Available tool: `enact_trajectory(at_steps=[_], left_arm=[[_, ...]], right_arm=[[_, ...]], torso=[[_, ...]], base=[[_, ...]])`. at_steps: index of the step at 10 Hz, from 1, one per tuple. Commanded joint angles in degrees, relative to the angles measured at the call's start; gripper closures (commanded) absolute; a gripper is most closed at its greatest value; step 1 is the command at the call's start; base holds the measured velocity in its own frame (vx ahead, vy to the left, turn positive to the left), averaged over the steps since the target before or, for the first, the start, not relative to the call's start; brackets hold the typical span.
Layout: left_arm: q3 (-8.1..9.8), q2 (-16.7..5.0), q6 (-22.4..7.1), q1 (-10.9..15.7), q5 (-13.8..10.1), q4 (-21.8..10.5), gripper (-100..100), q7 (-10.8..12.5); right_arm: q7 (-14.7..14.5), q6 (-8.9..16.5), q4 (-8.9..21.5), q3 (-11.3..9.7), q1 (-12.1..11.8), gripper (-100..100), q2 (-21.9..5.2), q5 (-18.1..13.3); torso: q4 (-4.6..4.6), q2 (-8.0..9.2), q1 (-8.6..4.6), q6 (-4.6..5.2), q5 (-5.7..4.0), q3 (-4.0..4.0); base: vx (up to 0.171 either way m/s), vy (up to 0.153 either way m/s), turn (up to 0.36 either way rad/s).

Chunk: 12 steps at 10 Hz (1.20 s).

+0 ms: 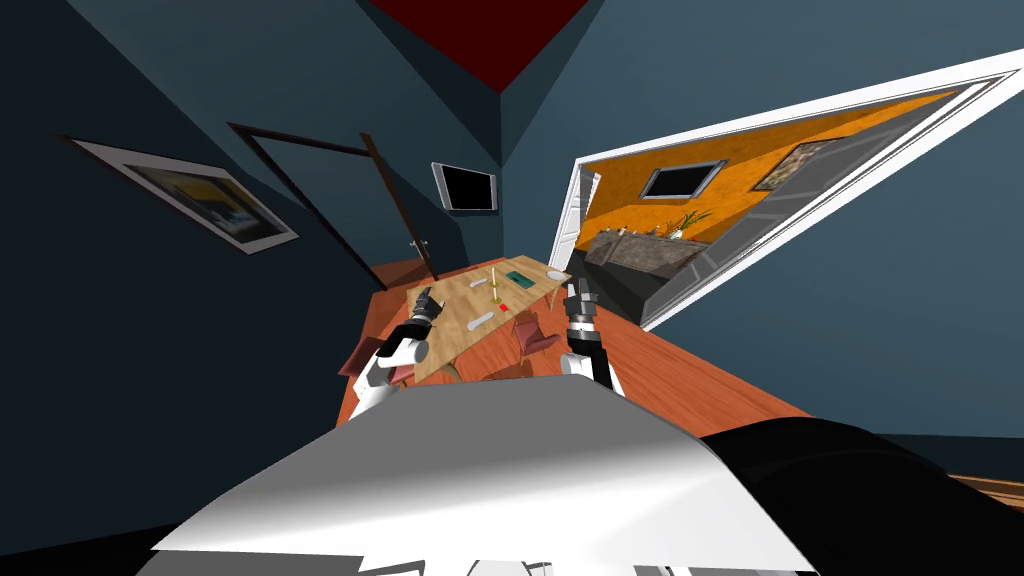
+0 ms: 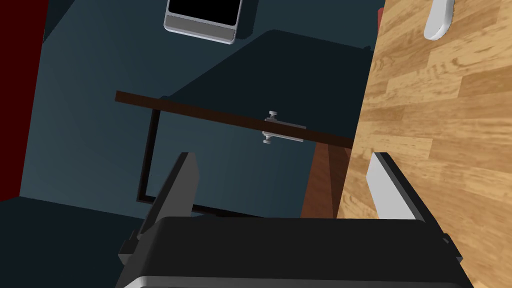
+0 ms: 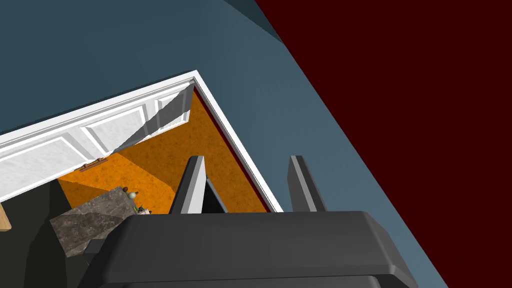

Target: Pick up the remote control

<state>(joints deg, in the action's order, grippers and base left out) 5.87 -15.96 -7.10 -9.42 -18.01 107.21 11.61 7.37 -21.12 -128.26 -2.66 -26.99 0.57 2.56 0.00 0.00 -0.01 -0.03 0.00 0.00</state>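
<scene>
A wooden table stands ahead of me. Two slim white objects lie on it, one near the middle and one farther back; I cannot tell which is the remote control. The end of one such white object shows on the tabletop, ahead of my left gripper. My left gripper hovers open over the table's left edge, holding nothing. My right gripper is raised off the table's right side, open and empty.
On the table are a candle, a green book, a small red item and a white plate. Reddish chairs stand around it. A dark door is on the left, a white-framed doorway on the right.
</scene>
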Motion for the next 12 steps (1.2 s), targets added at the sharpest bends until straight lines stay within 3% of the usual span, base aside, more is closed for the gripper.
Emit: enact_trajectory(at_steps=[1, 3, 4, 7, 8, 10, 11, 12], left_arm=[[0.19, -0.97, -2.86, 2.12, -1.64, -2.75, -100, 0.69], [0.19, -0.97, -4.47, 2.12, -1.64, -2.75, -100, 0.69], [0.45, -1.64, -6.61, 4.1, -2.93, -5.09, -100, 1.24], [0.72, -2.28, -11.08, 6.06, -4.12, -7.54, -100, 1.81], [1.01, -2.86, -12.44, 8.0, -5.22, -10.1, -100, 2.38], [1.01, -2.86, -14.44, 8.0, -5.22, -10.1, -100, 2.38], [1.31, -3.41, -16.69, 9.9, -6.19, -12.77, -100, 2.95], [1.31, -3.41, -17.67, 9.9, -6.19, -12.77, -100, 2.95]], right_arm=[[0.0, 0.0, 0.0, 0.0, 0.0, 0, 0.0, 0.0], [0.0, 0.0, 0.0, 0.0, 0.0, 0, 0.0, 0.0], [0.0, 0.0, 0.0, 0.0, 0.0, 0, 0.0, 0.0], [0.0, 0.0, 0.0, 0.0, 0.0, 0, 0.0, 0.0], [0.0, 0.0, 0.0, 0.0, 0.0, 0, 0.0, 0.0], [0.0, 0.0, 0.0, 0.0, 0.0, 0, 0.0, 0.0], [0.0, 0.0, 0.0, 0.0, 0.0, 0, 0.0, 0.0], [0.0, 0.0, 0.0, 0.0, 0.0, 0, 0.0, 0.0]], torso=[[0.0, 0.0, 0.0, 0.0, 0.0, 0.0], [0.0, -0.01, 0.0, 0.0, 0.0, 0.0], [0.0, 0.0, 0.0, -0.01, 0.0, 0.0], [-0.01, -0.03, -0.03, 0.02, 0.0, -0.02], [-0.01, -0.03, -0.02, -0.01, 0.0, -0.02], [-0.01, -0.03, -0.02, -0.01, 0.0, -0.02], [-0.01, -0.02, -0.01, -0.02, 0.0, -0.01], [-0.01, -0.04, -0.04, 0.01, 0.0, -0.02]], base=[[-0.004, -0.006, -0.091], [-0.002, -0.002, -0.028], [0.0, -0.006, -0.121], [0.001, -0.008, -0.073], [0.003, -0.011, -0.09], [0.003, -0.004, -0.026], [0.007, -0.015, -0.094], [0.007, -0.013, -0.066]])
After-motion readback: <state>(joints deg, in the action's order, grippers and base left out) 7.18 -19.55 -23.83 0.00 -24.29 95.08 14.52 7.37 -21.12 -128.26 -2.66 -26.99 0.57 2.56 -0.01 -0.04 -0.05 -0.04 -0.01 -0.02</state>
